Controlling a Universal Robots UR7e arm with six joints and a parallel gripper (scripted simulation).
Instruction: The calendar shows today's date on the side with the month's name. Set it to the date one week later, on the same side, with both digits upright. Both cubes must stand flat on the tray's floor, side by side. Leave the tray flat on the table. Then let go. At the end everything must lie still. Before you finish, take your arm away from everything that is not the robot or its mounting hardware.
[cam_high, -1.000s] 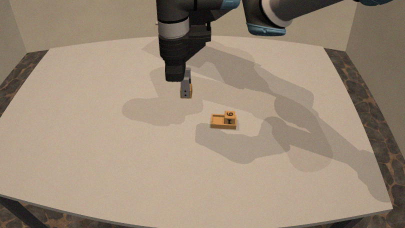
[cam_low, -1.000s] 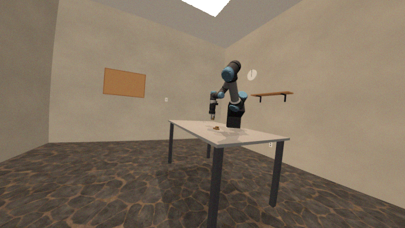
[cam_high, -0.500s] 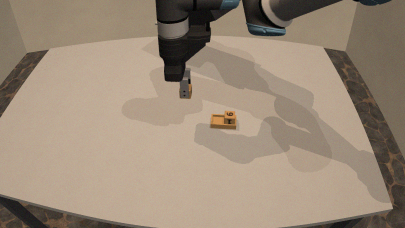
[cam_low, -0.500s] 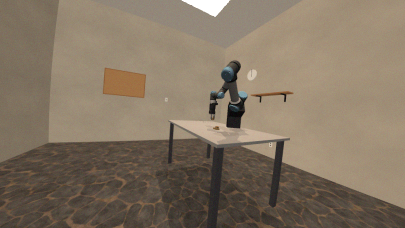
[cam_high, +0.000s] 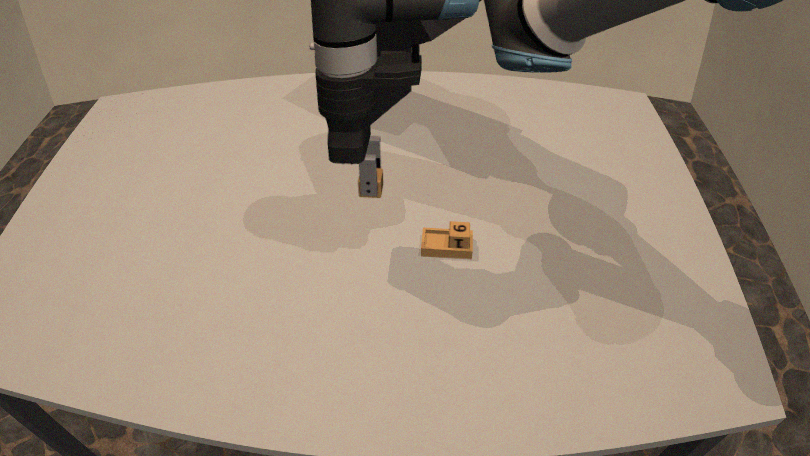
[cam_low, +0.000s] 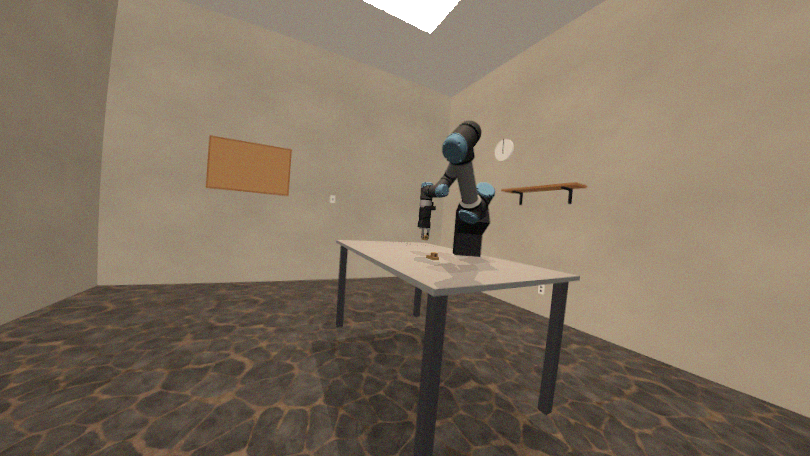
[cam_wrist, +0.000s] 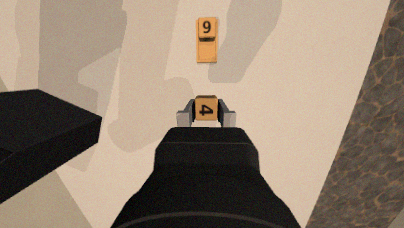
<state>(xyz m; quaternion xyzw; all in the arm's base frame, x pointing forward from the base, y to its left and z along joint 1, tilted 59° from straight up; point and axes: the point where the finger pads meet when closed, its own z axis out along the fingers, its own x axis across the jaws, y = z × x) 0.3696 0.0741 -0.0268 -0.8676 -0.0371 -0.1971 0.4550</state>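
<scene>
Gripper (cam_wrist: 206, 117) is about half open, clamped on the cube (cam_wrist: 206, 108) showing 4, up in the air. Tray (cam_high: 439, 244) holds the 9 cube (cam_high: 459, 229) at its right end.

Arm (cam_low: 460, 181): dark grey tubular links, light blue caps at the joints, black pedestal block (cam_low: 468, 240) at its foot. Above the jaws, a white band (cam_high: 345, 56) rings the wrist, followed by a black ribbed housing (cam_high: 351, 107) stepping down to a narrower black block. Fingers are short, flat, light grey; one outer face shows two small dark dots.
</scene>
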